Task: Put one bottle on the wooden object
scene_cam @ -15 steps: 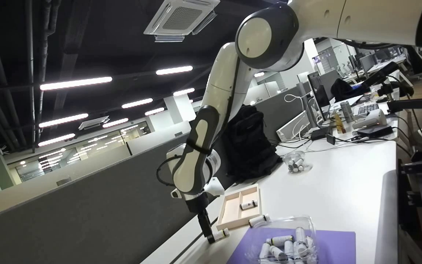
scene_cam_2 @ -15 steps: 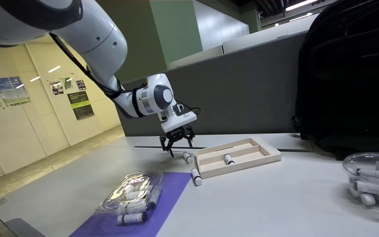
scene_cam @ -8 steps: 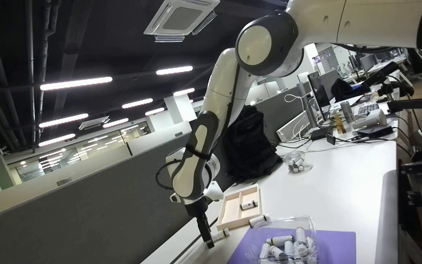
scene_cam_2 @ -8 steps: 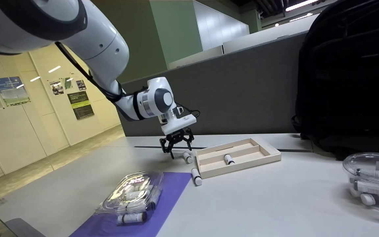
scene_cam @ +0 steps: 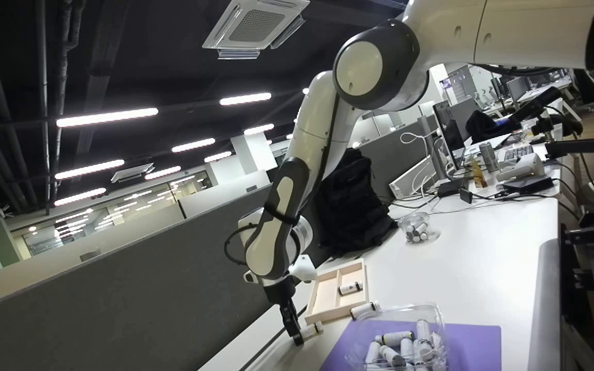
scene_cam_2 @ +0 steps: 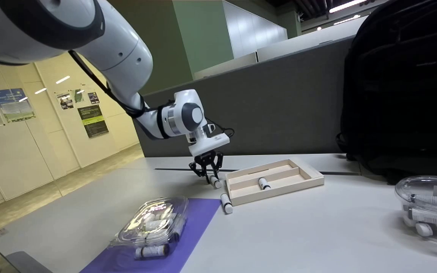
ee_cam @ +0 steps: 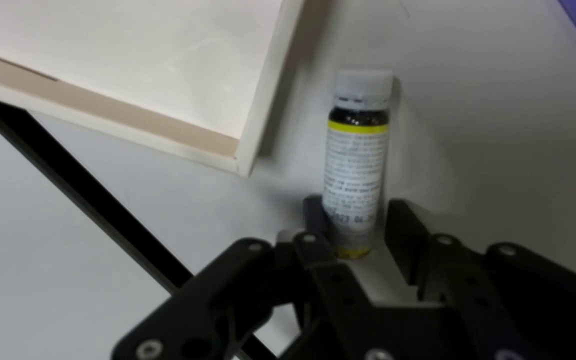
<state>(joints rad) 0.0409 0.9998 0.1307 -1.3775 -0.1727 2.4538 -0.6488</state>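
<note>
Two fingers of your gripper straddle a bottle near its base, mid-frame in the wrist view. Jaws look apart, a sliver of gap on the frame's right, so you're probably not clamped on yet. Base end seems a decent pick: leaves the cap clear, pointing up the frame. Bottle's lying just beside the tray, upper left, so the carry should be short.
</note>
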